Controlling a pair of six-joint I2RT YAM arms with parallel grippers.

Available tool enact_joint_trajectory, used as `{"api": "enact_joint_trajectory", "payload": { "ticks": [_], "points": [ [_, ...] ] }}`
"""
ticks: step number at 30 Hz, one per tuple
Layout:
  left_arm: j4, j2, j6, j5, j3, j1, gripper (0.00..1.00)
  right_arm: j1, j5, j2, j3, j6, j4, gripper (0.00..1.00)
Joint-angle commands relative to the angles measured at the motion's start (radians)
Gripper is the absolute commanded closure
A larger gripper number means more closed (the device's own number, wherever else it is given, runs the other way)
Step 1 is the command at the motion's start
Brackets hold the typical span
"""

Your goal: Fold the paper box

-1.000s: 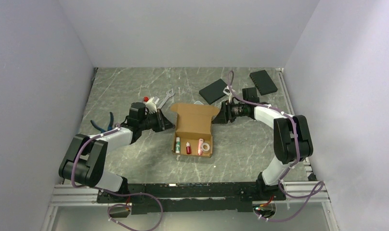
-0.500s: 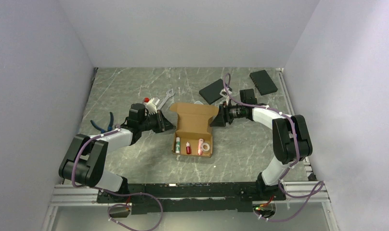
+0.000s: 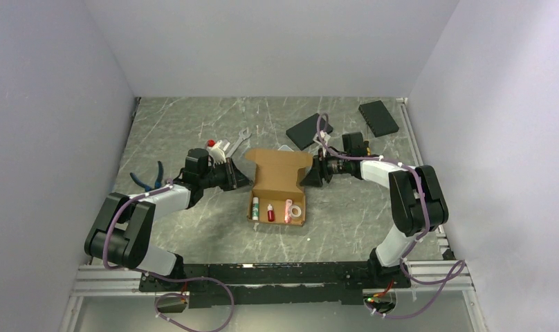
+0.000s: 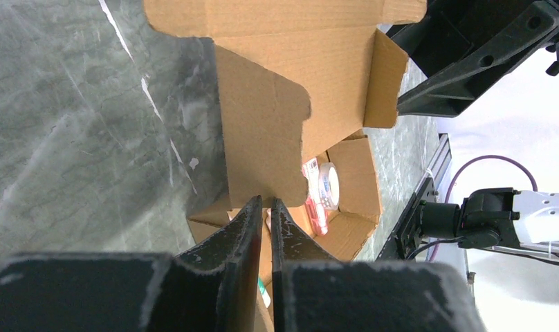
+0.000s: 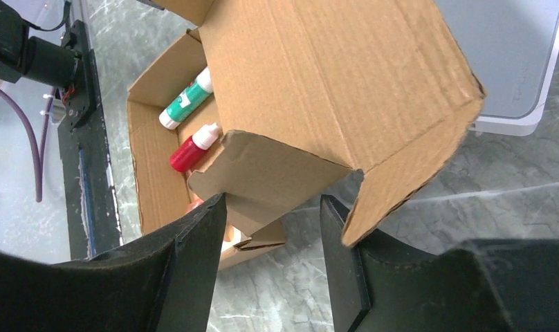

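Observation:
The paper box (image 3: pixel 279 181) is a brown cardboard mailer in the middle of the table, its lid standing up at the far end. Its tray holds a green-white tube (image 5: pixel 187 99), a red bottle (image 5: pixel 191 149), a pink item and a tape roll (image 4: pixel 328 184). My left gripper (image 3: pixel 243 175) is at the lid's left side; in the left wrist view its jaws (image 4: pixel 266 202) are shut, tips against the lower edge of the left side flap (image 4: pixel 263 138). My right gripper (image 3: pixel 310 174) is open at the lid's right side, its fingers (image 5: pixel 194 263) on either side of the right side flap (image 5: pixel 277 176).
Two black slabs (image 3: pixel 306 130) (image 3: pixel 378 117) lie at the back right. Blue pliers (image 3: pixel 151 178), a wrench (image 3: pixel 241 140) and a small white thing with a red top (image 3: pixel 218 146) are at the left. A translucent white case (image 5: pixel 519 69) lies behind the lid.
My right gripper has hardly moved and is still at the lid's right side flap. The left arm has hardly moved.

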Motion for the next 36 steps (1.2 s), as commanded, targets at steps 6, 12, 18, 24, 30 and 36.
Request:
{"api": "enact_joint_trajectory", "payload": {
  "ticks": [6,12,18,24,30,36],
  "points": [
    [0.044,-0.006,0.026,0.031,0.005,0.002,0.85,0.002,-0.086,0.023,-0.005,0.089,0.148,0.44],
    [0.038,0.001,0.030,0.027,0.008,0.002,0.85,0.000,-0.093,0.048,-0.006,0.189,0.195,0.44],
    [0.035,0.009,0.027,0.012,0.011,0.002,0.85,-0.020,-0.088,0.084,-0.020,0.325,0.275,0.43],
    [0.039,0.023,0.016,0.007,0.016,0.002,0.84,-0.025,-0.110,0.116,-0.036,0.404,0.363,0.42],
    [0.044,0.037,0.008,0.006,0.020,0.003,0.84,-0.038,-0.126,0.160,-0.054,0.508,0.465,0.43],
    [0.051,0.038,0.002,0.006,0.017,0.007,0.84,-0.049,-0.133,0.192,-0.069,0.597,0.550,0.43]
  ]
}}
